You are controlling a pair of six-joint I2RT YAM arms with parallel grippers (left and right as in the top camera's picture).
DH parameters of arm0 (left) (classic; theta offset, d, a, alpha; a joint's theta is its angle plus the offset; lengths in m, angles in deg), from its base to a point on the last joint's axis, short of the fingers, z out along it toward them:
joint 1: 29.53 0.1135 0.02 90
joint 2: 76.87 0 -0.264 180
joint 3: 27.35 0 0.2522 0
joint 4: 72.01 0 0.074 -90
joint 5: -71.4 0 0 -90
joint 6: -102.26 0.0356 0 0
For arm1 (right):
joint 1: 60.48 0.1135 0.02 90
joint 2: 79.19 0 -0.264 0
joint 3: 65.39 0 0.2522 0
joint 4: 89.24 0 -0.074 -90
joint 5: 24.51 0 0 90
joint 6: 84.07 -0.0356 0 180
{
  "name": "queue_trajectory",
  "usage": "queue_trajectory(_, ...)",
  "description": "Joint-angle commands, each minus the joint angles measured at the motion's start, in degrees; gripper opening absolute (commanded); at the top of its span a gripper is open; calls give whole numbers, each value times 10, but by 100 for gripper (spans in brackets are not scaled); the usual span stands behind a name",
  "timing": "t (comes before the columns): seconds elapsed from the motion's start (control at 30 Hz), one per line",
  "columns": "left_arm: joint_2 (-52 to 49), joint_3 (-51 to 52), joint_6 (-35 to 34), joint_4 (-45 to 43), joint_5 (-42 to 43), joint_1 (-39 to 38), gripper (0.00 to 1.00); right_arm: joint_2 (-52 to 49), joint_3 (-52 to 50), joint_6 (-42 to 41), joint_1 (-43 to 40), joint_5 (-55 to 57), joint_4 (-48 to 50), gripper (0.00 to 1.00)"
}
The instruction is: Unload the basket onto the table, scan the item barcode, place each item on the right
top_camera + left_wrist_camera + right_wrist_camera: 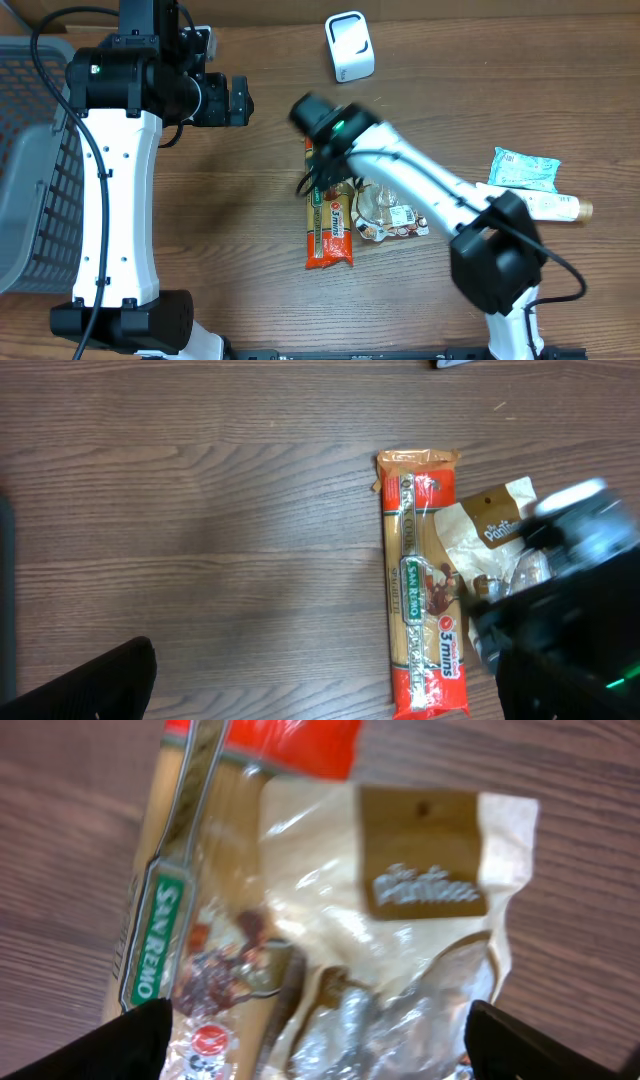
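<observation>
The right gripper hangs low over the table with its fingers spread wide and nothing between them; right under it lies a clear snack bag with a brown label, flat on the wood; the bag touches the long pasta packet and partly overlaps that packet's side; the right arm crosses above both, hiding part of each from overhead. The white scanner stands at the far edge of the table, well apart from the bag, with bare wood between them. The left gripper is held off to the left, its fingers apart and empty; a grey basket sits at the left edge; a teal packet and a pale bottle lie to the right, near each other.
</observation>
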Motion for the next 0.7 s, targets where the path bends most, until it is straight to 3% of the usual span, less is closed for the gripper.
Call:
queue_trajectory(0.0,-2,-2,13,0,-2,-1,99,35,18,68,-91,-144,-6,96)
queue_trajectory(0.23,-2,-2,13,0,-2,-1,100,31,-28,246,-285,-426,-29,97)
queue_trajectory(0.43,-2,-2,13,0,-2,-1,100,30,-125,290,-362,-458,-6,98)
queue_trajectory(0.67,-2,-2,13,0,-2,-1,100,30,-239,311,-380,-510,86,97)
